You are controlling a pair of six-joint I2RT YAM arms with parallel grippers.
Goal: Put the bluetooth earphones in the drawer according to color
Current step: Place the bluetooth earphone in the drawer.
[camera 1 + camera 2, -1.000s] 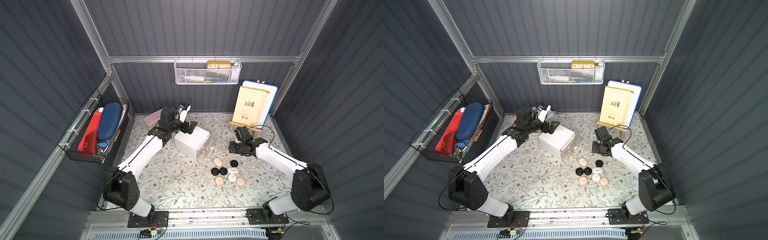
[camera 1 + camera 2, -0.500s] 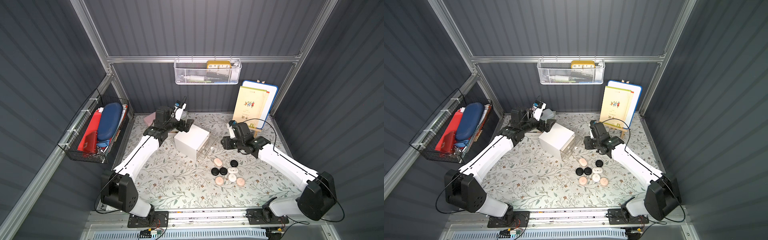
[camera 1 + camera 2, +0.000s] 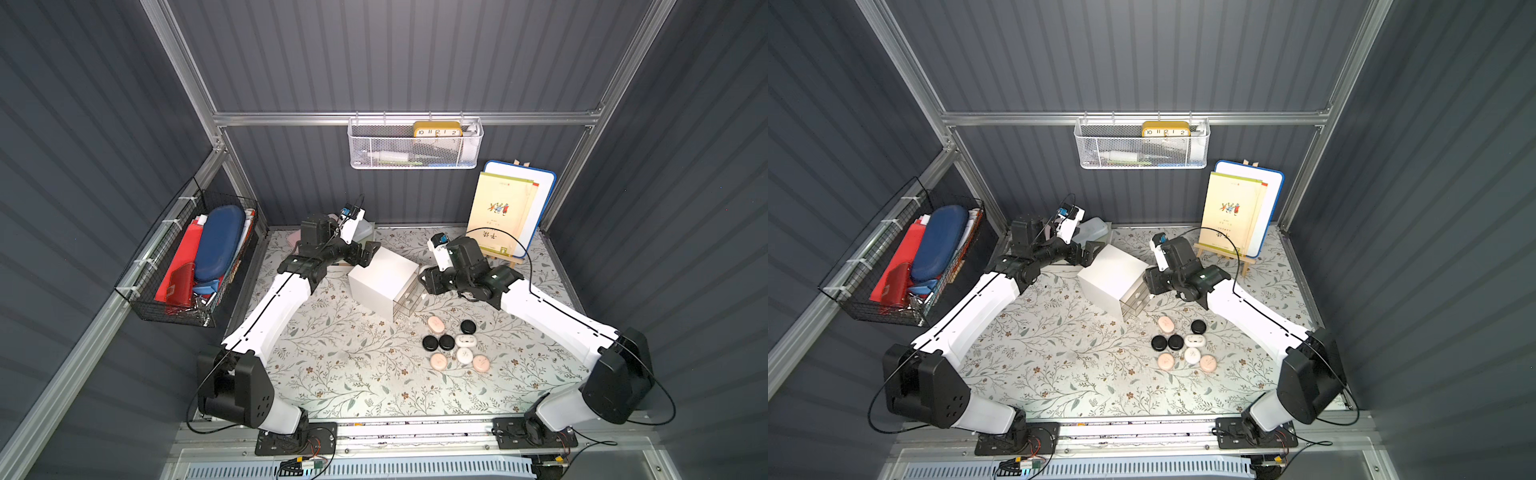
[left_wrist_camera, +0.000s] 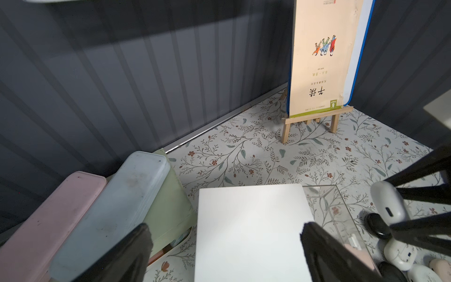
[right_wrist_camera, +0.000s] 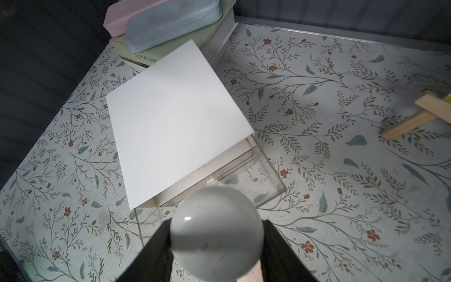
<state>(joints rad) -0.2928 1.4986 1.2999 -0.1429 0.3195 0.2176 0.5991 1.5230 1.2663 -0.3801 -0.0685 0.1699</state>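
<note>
Our right gripper (image 5: 216,246) is clamped on a white earphone case (image 5: 217,224). The cabinet's (image 5: 175,117) pulled-out clear drawer (image 5: 258,171) lies just ahead of it and lower, mid counter (image 3: 332,365). Left gripper (image 4: 225,232) gapes wide across the cabinet top, holding nothing. The other cases (image 3: 464,341) sit nearer the front edge.

Three black earphones (image 3: 446,343), three pink earphones (image 3: 435,324), three white earphones (image 3: 465,340)

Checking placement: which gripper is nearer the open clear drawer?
Right. The right gripper, holding a white earphone case, is by the open drawer; the left gripper, open, is at the cabinet's back edge.
</note>
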